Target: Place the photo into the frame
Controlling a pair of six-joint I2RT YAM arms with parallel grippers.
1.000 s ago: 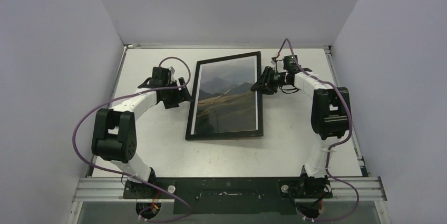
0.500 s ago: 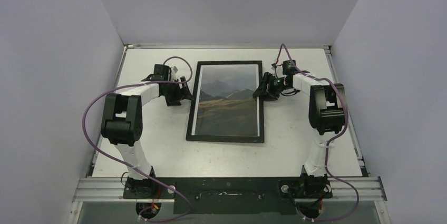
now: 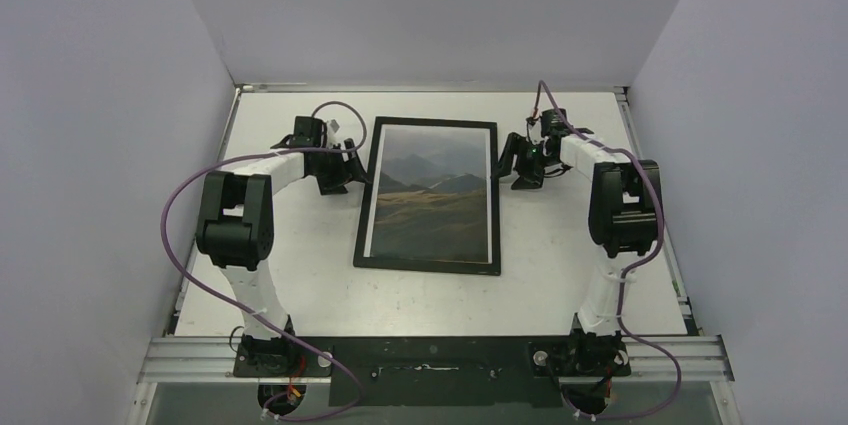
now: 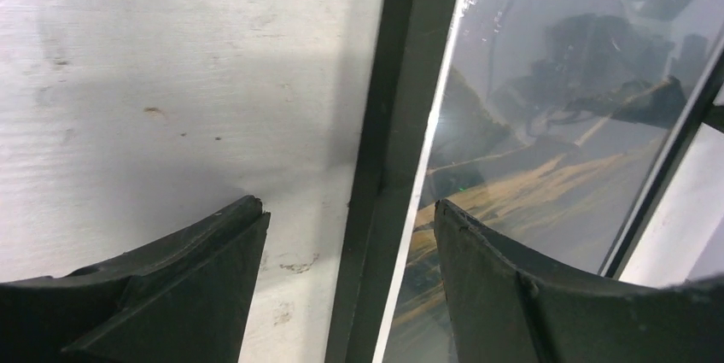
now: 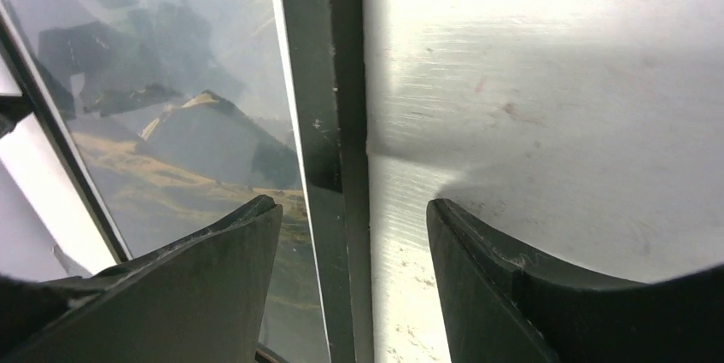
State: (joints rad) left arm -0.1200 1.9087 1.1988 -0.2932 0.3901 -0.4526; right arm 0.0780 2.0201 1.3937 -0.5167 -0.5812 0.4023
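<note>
White tabletop (image 3: 300, 285) between pale lilac walls (image 3: 120, 95) carries the black frame (image 3: 425, 265) flat at its middle, the mountain photo (image 3: 430, 195) lying inside it. At the frame's left rim the left gripper (image 3: 348, 167) straddles the edge, jaws wide, gripping nothing; the right gripper (image 3: 510, 165) stands likewise astride the right rim. Only the wrist views show arm reflections on the glossy face.

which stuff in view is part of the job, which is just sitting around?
Job:
- photo, lying inside the frame
- frame, flat on the table
- left gripper, open, straddling the frame's left rim
- right gripper, open, straddling the right rim

Not job (fixtures only):
- table
- purple cables on the arms
</note>
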